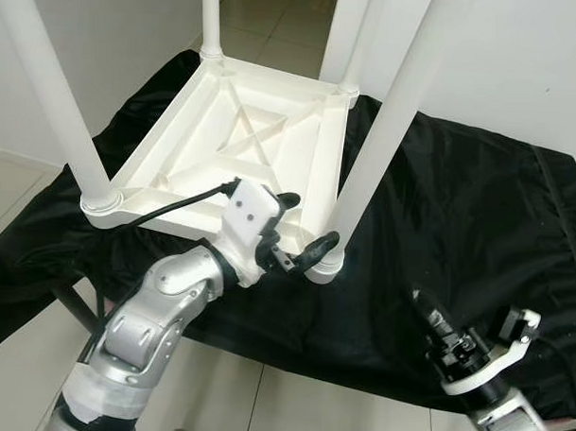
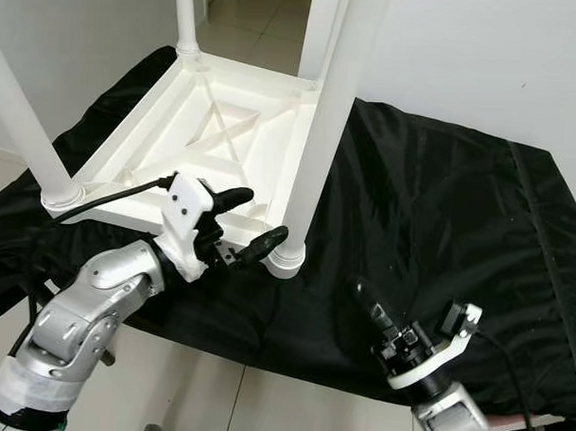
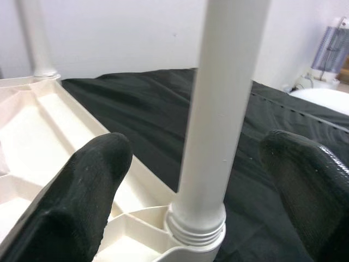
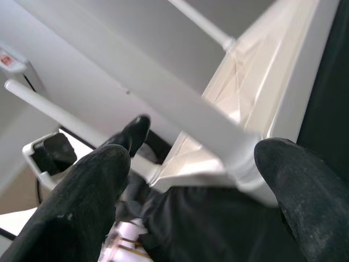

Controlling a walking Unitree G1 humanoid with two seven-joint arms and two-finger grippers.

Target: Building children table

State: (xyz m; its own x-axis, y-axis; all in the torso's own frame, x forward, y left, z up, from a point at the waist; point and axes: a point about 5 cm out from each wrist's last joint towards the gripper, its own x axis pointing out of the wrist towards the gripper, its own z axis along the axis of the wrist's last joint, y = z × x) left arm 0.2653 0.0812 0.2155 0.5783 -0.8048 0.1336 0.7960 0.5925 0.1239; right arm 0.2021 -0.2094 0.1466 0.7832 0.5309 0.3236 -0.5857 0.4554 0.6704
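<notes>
A white children table (image 1: 243, 143) lies upside down in the upper middle of the frame, on a desk covered with a black cloth (image 1: 458, 212). Its flat top is down on the cloth and its ribbed underside faces up, with a cross of ribs in the middle. Four white legs stand in the corner sockets, and their long axes point up, out of the top of the frame.

The left pincer (image 1: 302, 230) is in the lower middle of the frame, at the near right corner of the table. Its two black fingers (image 3: 82, 196) are open, one on each side of the near right leg (image 3: 221, 109), just above the socket, and they do not press on the leg in the left wrist view.

The right pincer (image 2: 370, 299) is in the lower right of the frame, above the near edge of the cloth, well apart from the table. Its fingers are spread and hold nothing; they point toward the table.
</notes>
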